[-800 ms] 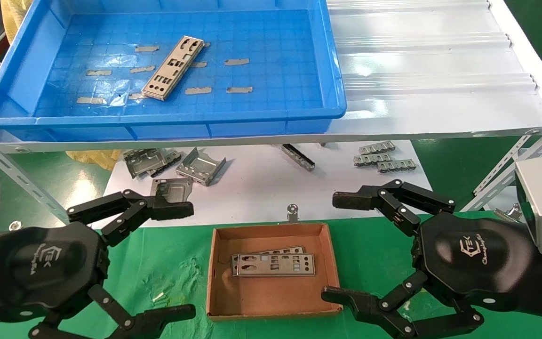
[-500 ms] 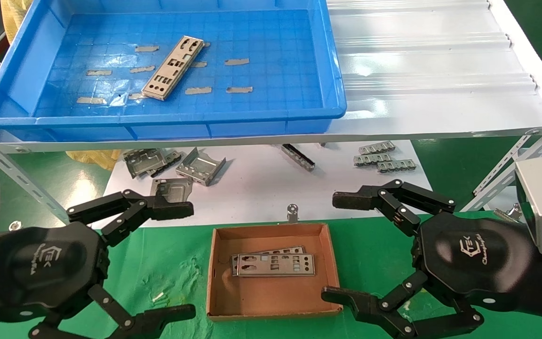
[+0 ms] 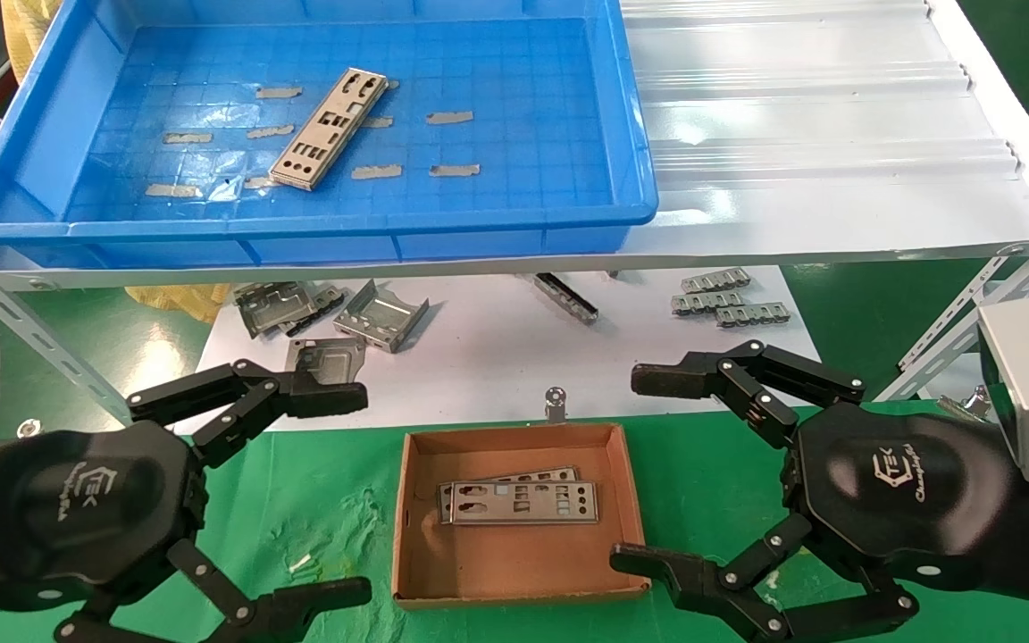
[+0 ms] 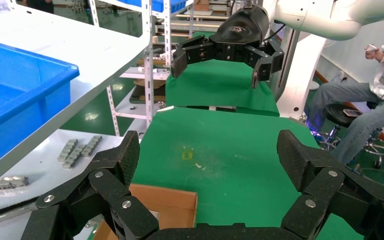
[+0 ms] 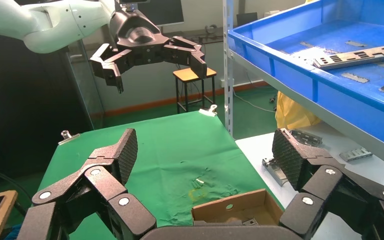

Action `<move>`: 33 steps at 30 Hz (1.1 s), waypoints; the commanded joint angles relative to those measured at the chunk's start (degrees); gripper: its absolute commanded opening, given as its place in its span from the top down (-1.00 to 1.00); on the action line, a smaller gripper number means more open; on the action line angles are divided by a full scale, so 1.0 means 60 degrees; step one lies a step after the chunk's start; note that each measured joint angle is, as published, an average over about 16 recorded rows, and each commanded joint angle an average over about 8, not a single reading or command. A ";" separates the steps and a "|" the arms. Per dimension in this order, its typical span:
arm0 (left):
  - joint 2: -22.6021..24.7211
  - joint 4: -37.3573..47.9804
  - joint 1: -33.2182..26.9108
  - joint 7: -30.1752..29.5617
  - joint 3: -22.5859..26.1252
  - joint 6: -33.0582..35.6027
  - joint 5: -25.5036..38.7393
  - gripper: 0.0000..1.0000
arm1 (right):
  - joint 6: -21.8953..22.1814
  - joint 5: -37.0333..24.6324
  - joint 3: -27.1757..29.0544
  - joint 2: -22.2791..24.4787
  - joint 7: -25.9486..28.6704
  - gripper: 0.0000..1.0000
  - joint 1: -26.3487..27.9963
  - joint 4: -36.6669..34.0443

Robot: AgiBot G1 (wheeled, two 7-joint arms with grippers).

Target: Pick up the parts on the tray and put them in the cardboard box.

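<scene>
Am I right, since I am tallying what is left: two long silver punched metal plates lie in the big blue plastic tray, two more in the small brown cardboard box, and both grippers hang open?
Not quite. The head view shows one long silver punched plate in the blue plastic tray, not two. Two plates do lie in the brown cardboard box, and the left gripper and right gripper hang open beside it.

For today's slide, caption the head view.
Both open grippers, left and right, flank a cardboard box; one part remains.
</scene>
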 commanded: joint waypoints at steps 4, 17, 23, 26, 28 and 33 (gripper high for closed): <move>0.0000 0.0000 0.0000 0.0000 0.0000 0.0000 0.0000 -1.00 | 0.0000 0.0000 0.0000 0.0000 0.0000 -1.00 0.0000 0.0000; 0.0000 0.0000 0.0000 0.0000 0.0000 0.0000 0.0000 -1.00 | 0.0000 0.0000 0.0000 0.0000 0.0000 -1.00 0.0000 0.0000; 0.0000 0.0000 0.0000 0.0000 0.0000 0.0000 0.0000 -1.00 | 0.0000 0.0000 0.0000 0.0000 0.0000 -1.00 0.0000 0.0000; 0.0000 0.0000 0.0000 0.0000 0.0000 0.0000 0.0000 -1.00 | 0.0000 0.0000 0.0000 0.0000 0.0000 -1.00 0.0000 0.0000; 0.0000 0.0000 0.0000 0.0000 0.0000 0.0000 0.0000 -1.00 | 0.0000 0.0000 0.0000 0.0000 0.0000 -1.00 0.0000 0.0000; 0.0000 0.0000 0.0000 0.0000 0.0000 0.0000 0.0000 -1.00 | 0.0000 0.0000 0.0000 0.0000 0.0000 -1.00 0.0000 0.0000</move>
